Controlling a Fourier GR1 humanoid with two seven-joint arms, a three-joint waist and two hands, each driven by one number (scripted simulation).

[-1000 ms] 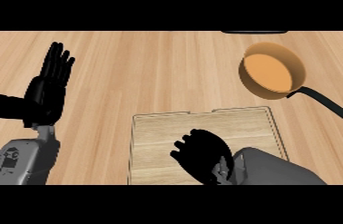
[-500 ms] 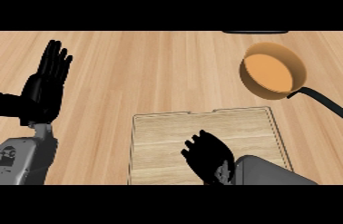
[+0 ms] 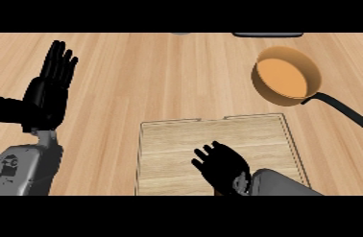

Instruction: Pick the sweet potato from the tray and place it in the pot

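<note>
Two hands show: the left hand rests open by the counter's left edge; the right hand, fingers spread and holding nothing visible, hovers over the tray. Sweet potato unseen, perhaps beneath it. Grasping comes next, then carrying to the pot.

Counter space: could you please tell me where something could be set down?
Bare wood lies between the left hand and the pot, beyond the tray. The tray's far half is bare too; the right hand crowds its near part.
</note>
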